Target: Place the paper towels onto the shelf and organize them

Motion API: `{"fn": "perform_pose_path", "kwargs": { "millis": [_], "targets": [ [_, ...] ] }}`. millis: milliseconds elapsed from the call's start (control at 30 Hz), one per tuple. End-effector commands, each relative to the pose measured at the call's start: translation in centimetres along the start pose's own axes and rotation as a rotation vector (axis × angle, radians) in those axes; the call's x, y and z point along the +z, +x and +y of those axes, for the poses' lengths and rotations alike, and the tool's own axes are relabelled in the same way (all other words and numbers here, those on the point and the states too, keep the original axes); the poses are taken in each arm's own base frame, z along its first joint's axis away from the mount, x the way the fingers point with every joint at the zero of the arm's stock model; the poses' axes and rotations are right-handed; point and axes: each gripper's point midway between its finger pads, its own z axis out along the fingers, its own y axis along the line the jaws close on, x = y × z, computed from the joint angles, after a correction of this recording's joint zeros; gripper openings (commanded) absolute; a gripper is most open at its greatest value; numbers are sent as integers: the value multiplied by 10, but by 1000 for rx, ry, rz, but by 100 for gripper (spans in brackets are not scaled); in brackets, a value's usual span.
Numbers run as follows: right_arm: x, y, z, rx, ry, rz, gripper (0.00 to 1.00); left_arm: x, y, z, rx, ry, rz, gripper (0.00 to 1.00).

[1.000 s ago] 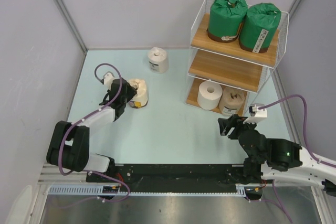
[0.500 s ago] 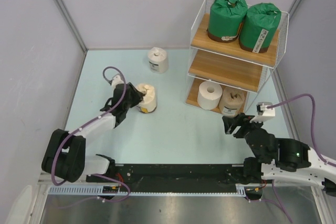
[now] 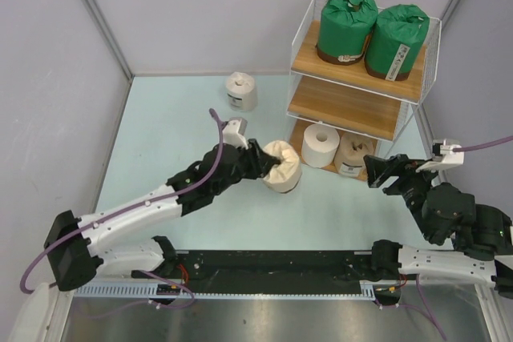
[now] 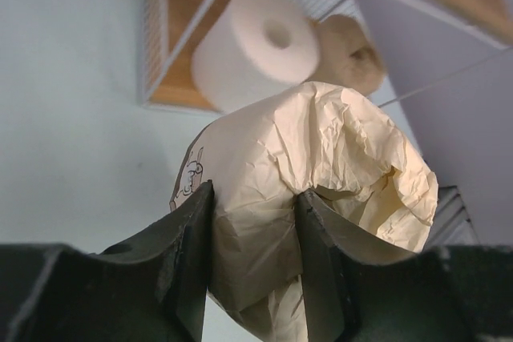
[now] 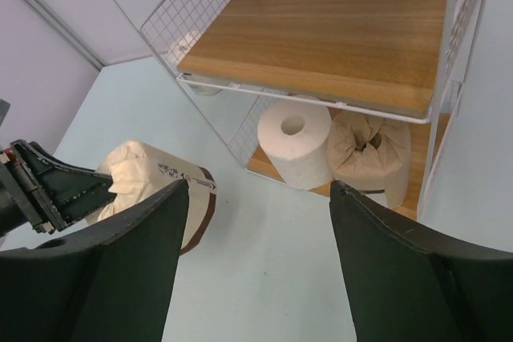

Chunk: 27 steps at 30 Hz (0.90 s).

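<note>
My left gripper [image 3: 263, 164] is shut on the cream roll [image 3: 282, 166], holding it by its crumpled top wrap just left of the shelf [image 3: 345, 109]. The cream roll fills the left wrist view [image 4: 304, 198] and shows in the right wrist view [image 5: 152, 186]. Two green rolls [image 3: 346, 26] [image 3: 396, 40] stand on the top board. The bare white roll [image 3: 320, 145] and the tan roll [image 3: 354, 154] sit on the bottom board. The middle board [image 5: 337, 38] is bare. The white labelled roll [image 3: 241, 90] stands on the table at the back. My right gripper [image 3: 383, 172] is open and empty, right of the shelf's front.
Grey walls close in the pale blue table [image 3: 160, 134] on the left, back and right. A black rail [image 3: 272, 262] runs along the near edge between the arm bases. The right arm's cable [image 3: 481, 147] hangs near the shelf's right side.
My left gripper has carried the cream roll from the left part of the table rightward to just beside the shelf's bottom tier. My right gripper has drawn back to the right.
</note>
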Motion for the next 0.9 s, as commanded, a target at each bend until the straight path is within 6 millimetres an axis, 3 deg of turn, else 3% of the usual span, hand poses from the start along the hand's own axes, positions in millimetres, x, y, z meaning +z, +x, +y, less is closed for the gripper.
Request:
{"fn": "perform_pose_path", "kwargs": {
  "millis": [0, 167, 233, 267, 333, 400, 500, 567, 600, 867],
  "targets": [
    [-7, -32, -14, 70, 29, -86, 74, -2, -72, -91, 8, 167, -171, 42],
    [-15, -57, -27, 104, 42, -158, 73, 24, -93, -156, 21, 280, -172, 41],
    [-15, -63, -29, 83, 58, -175, 73, 20, -110, -186, 18, 337, -201, 41],
    [-18, -69, -31, 90, 62, -185, 73, 31, -104, -189, 32, 332, -186, 41],
    [-20, -75, -34, 90, 80, -204, 73, 30, -120, -210, 25, 369, -213, 41],
    [-23, -79, -38, 92, 82, -222, 74, 41, -119, -218, 31, 373, -205, 41],
    [-30, -83, -45, 95, 89, -244, 74, 46, -135, -238, 22, 400, -237, 41],
    [-36, -86, -53, 103, 114, -263, 74, 58, -131, -242, 24, 397, -226, 41],
    [-38, -85, -55, 98, 114, -263, 75, 56, -139, -250, 16, 413, -242, 40],
    [-44, -82, -62, 87, 128, -267, 75, 90, -131, -265, 5, 412, -223, 40]
  ]
}}
